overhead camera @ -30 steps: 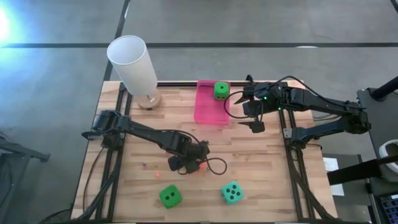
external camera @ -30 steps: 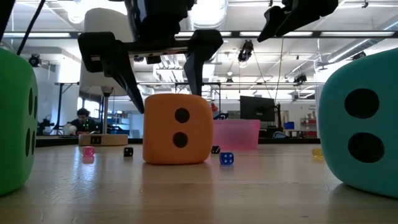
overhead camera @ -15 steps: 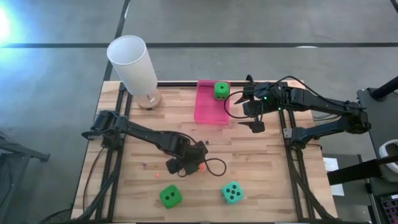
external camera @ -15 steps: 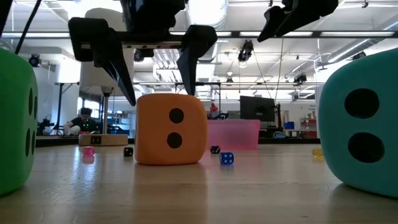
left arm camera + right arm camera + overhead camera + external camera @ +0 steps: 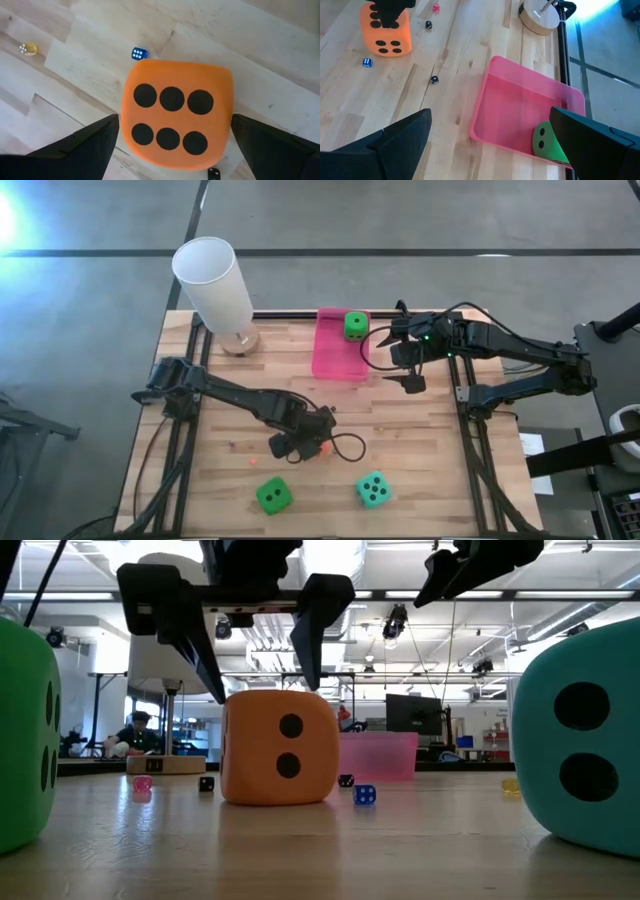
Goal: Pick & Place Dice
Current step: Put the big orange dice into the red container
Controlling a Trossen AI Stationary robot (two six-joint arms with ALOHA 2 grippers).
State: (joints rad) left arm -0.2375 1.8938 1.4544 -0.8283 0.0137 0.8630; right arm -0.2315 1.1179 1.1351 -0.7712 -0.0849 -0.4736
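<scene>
The left gripper [image 5: 258, 635] hangs right above the orange die [image 5: 278, 746], its fingers [image 5: 75, 150] spread wide to either side of the cube's six-pip top and not touching it. The die sits on the wooden table [image 5: 430, 440]. Just beyond the gripper lie tiny dice: a blue one [image 5: 139, 53] close to the cube, a black one [image 5: 213, 173] at its edge, a yellow one [image 5: 28, 48] farther off. A loop of cable [image 5: 348, 448] lies beside the gripper, possibly touching the table. Nearer the table's front edge stand a green die [image 5: 273, 496] and a teal die [image 5: 373, 490]. The right gripper [image 5: 404, 360] waits released beside the pink tray [image 5: 335, 355], which holds another green die [image 5: 355, 326]. A white lamp [image 5: 215, 285] stands well beyond.
</scene>
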